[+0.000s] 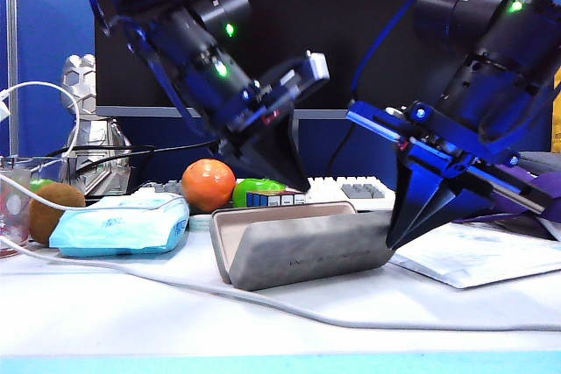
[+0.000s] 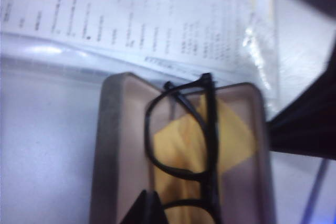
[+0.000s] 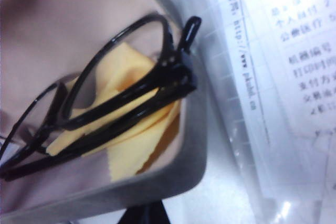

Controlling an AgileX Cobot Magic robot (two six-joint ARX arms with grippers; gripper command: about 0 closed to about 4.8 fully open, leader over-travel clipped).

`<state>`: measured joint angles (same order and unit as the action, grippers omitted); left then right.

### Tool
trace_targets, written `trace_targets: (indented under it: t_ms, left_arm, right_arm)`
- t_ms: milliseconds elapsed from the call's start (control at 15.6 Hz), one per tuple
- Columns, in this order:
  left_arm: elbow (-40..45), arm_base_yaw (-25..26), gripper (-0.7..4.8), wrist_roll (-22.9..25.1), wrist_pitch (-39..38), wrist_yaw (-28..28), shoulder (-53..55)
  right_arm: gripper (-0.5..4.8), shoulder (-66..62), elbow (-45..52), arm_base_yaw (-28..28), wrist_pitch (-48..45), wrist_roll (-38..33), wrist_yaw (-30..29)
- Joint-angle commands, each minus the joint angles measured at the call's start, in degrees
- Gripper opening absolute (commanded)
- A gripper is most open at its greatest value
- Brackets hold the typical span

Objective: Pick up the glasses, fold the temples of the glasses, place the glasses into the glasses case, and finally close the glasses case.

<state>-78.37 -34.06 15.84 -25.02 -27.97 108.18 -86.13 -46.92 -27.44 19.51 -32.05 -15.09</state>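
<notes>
My left gripper (image 1: 294, 183) has its fingers pressed together, empty, poised over the back of the open glasses case (image 1: 302, 247). My right gripper (image 1: 405, 232) is pinched together too, holding nothing, its tip at the case's right end. The black glasses (image 2: 186, 145) lie folded inside the case on a yellow cloth (image 3: 123, 108). Printed papers in a plastic sleeve (image 1: 478, 256) lie just beside the case on the table (image 1: 263, 330).
</notes>
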Motion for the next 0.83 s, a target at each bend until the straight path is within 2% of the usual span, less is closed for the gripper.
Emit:
trace_targets:
  t_ms: [64,128,192,256,831]
  left_arm:
    - [-0.04,-0.11,-0.06,0.13,-0.09,-1.62,-2.05]
    - [-0.04,-0.11,-0.06,-0.17,0.00,1.49,-2.69]
    - [-0.04,-0.11,-0.06,-2.08,0.26,8.41,-3.10]
    - [-0.04,0.17,-0.06,-2.78,0.31,11.89,-3.08]
    - [-0.04,0.59,-0.06,-2.78,2.01,15.69,3.17]
  right_arm:
    - [-0.03,-0.33,-0.22,-0.07,-2.21,-0.96,-0.09]
    - [-0.03,-0.35,-0.22,-0.07,-1.97,-0.94,-0.09]
    - [-0.03,-0.33,-0.22,-0.07,-1.92,-0.94,-0.09]
    - [-0.03,-0.35,-0.22,-0.07,-1.95,-0.96,-0.09]
    - [-0.03,-0.33,-0.22,-0.07,-1.84,-1.25,-0.24]
